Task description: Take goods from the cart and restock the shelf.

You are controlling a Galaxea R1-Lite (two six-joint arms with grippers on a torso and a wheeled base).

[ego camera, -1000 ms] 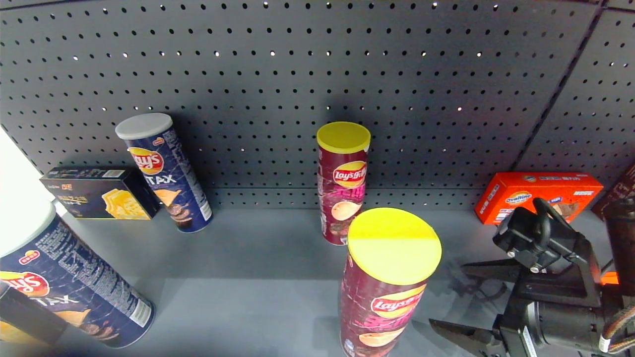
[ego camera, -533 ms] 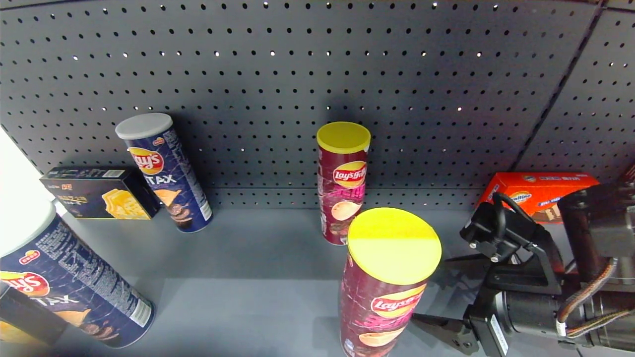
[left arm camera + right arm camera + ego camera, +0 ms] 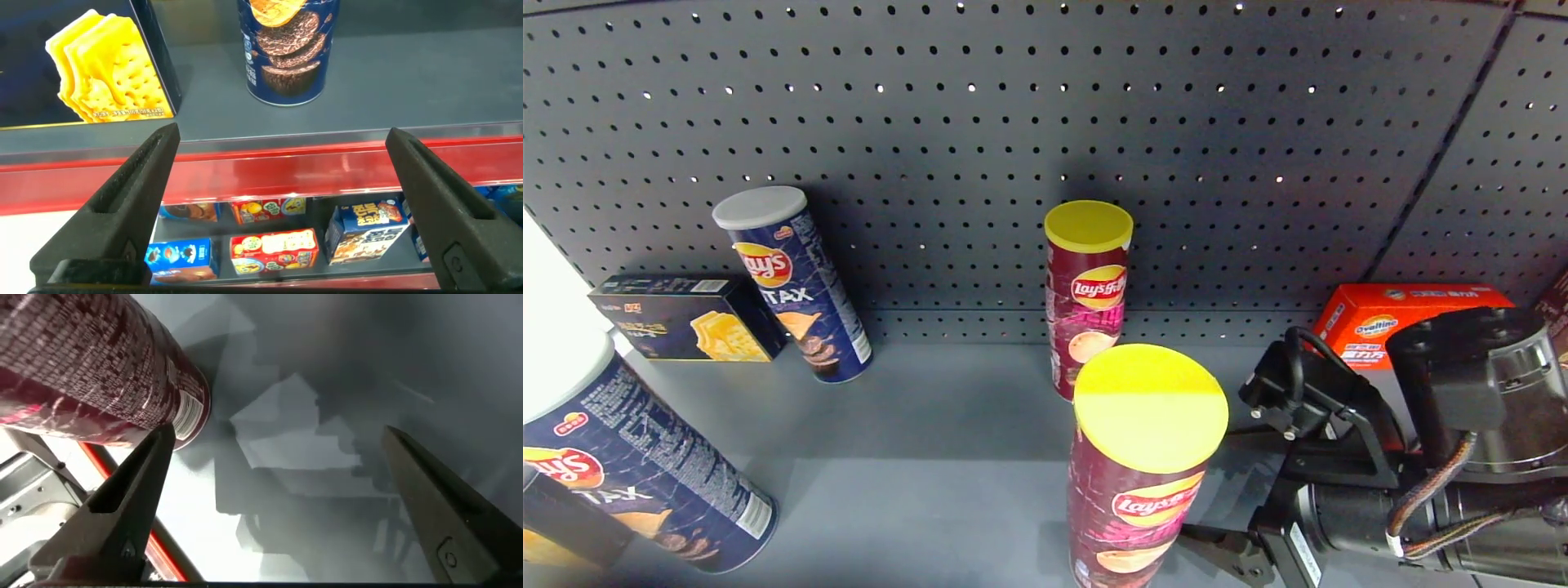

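Front can maroon w/ yellow lid; box orange.

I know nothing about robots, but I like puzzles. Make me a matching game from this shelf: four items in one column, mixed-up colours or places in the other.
Items
1. rear navy can
2. rear maroon can
3. orange box
4. black cracker box

Clues
A. yellow lid
B. just left of the rear navy can
C. grey lid
D. on the right side

Pairs: 1-C, 2-A, 3-D, 4-B
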